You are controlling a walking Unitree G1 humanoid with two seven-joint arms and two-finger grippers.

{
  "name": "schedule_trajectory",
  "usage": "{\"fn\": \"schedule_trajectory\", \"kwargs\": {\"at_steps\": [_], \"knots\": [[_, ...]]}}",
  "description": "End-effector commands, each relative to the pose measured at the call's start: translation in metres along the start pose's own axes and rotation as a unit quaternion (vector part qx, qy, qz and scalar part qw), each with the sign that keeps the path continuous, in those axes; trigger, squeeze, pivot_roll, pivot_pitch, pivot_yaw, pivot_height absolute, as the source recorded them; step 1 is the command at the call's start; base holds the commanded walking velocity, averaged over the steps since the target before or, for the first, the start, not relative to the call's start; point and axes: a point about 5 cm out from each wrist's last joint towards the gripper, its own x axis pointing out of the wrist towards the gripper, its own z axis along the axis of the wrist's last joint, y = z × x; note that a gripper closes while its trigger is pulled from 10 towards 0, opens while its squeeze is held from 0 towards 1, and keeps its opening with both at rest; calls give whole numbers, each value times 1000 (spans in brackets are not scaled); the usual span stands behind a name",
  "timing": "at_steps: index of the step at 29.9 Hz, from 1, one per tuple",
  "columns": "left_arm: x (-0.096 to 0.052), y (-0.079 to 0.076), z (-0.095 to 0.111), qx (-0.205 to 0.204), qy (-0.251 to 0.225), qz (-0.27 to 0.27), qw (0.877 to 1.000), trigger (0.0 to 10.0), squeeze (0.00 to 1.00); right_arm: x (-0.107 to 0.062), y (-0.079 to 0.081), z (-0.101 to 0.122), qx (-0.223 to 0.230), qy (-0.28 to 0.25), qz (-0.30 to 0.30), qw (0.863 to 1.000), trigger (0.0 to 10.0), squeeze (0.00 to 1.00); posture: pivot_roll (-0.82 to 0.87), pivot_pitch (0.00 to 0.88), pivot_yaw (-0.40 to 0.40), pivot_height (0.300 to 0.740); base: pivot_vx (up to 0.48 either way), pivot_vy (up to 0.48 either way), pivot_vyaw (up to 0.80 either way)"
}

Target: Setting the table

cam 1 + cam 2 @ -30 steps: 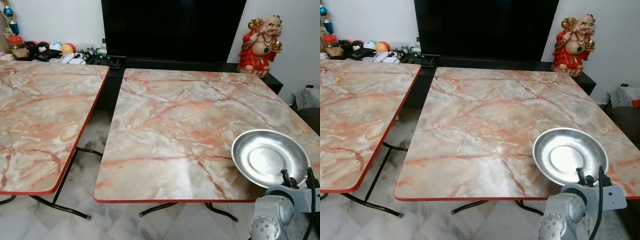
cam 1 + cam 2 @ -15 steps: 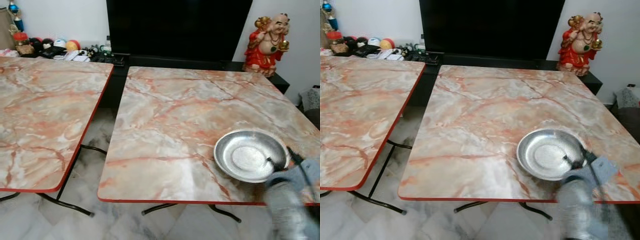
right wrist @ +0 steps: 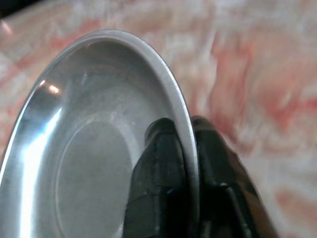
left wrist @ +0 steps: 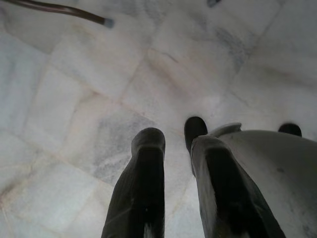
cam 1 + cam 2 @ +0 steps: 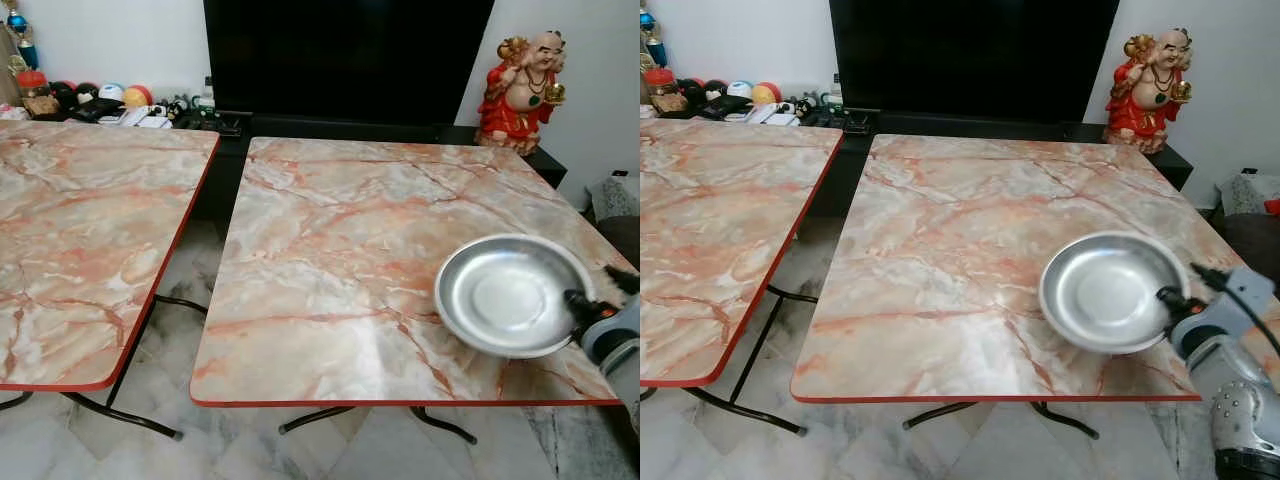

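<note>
First dish coming in, nothing set yet.
Your right gripper [image 3: 185, 144] is clamped on the steel plate [image 5: 510, 295] rim, over the table [image 5: 340, 240] near its right edge; left gripper [image 4: 181, 148] hangs, fingers slightly apart.

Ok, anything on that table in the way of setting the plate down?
Nothing visible. The right pincer grips the steel plate by its rim over the marble-pattern table, whose top around the plate looks bare.
</note>
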Motion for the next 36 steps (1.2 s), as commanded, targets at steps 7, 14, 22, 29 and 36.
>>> {"fn": "schedule_trajectory", "kwargs": {"at_steps": [7, 14, 22, 29, 36], "knots": [[-2, -1, -7, -1, 10, -3, 1000, 10000, 0, 6, -10, -15, 57, 8, -12, 998, 10000, 0, 82, 43, -82, 740, 0, 0, 0], [-2, 0, -9, 0, 13, -1, 1000, 10000, 0, 4, -15, -34, 88, 31, -4, 996, 10000, 0, 83, 47, -79, 740, 0, 0, 0], [-2, -1, -6, 5, 10, -4, 1000, 10000, 0, 1, -25, -50, 84, 42, -45, 995, 10000, 816, 79, 47, -74, 740, 0, 0, 0], [-2, 0, -6, 7, 10, -4, 1000, 10000, 0, -1, -42, -39, 93, -8, -123, 988, 10000, 0, 80, 45, -69, 740, 0, 0, 0], [-1, 1, -5, 8, 9, -2, 1000, 10000, 0, 0, -37, -24, 99, -57, -126, 985, 10000, 0, 80, 40, -70, 740, 0, 0, 0]]}}
